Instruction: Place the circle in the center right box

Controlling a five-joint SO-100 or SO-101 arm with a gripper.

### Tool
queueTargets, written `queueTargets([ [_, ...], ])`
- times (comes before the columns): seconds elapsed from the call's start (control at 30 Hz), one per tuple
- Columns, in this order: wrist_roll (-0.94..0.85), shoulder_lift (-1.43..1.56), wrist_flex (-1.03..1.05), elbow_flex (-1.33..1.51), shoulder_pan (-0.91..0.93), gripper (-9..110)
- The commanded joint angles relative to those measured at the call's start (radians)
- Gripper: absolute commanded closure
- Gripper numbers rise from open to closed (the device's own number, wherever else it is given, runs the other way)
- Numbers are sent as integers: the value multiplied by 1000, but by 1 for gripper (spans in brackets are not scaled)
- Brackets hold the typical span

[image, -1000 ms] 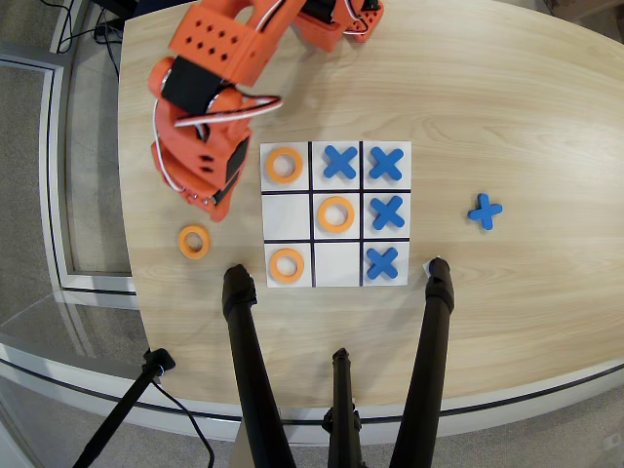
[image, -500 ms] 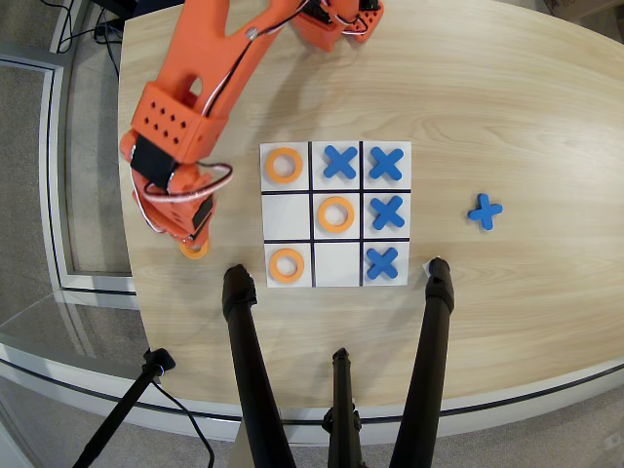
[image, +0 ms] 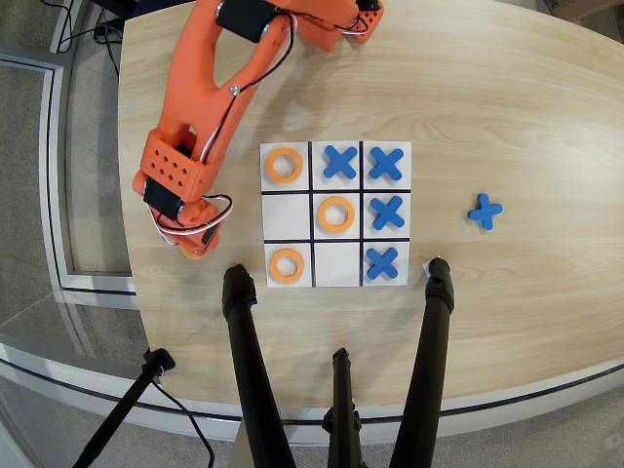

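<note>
The orange arm has dropped lower over the small flat orange plastic ring (image: 194,251), left of the white black-lined paper grid (image: 335,214). The gripper (image: 195,244) covers it; finger spread cannot be told. The empty middle-left cell (image: 286,215) awaits, so a grasp seems imminent.

From the overhead view I cannot see the circle (image: 195,252) well: the arm's head covers nearly all of it, and only a small orange edge shows at the lower side. The fingers (image: 202,237) are under the orange body too, so I cannot tell if they are open or closed around it. The arm's base (image: 336,19) is cut by the top edge. The surface (image: 507,107) is cut at the top right corner, and the tripod legs (image: 255,380) leave the bottom edge.
</note>
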Motion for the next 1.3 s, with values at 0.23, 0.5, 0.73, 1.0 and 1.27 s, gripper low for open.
queueTargets([
  [0.23, 25, -84, -12, -120, -20, 88],
  [0.5, 29, -120, -8, -150, -12, 88],
  [0.73, 29, -127, 9, -141, -12, 92],
  [1.0, 66, -126, 17, -161, -23, 102],
  [1.27, 117, -109, 67, -225, -37, 102],
])
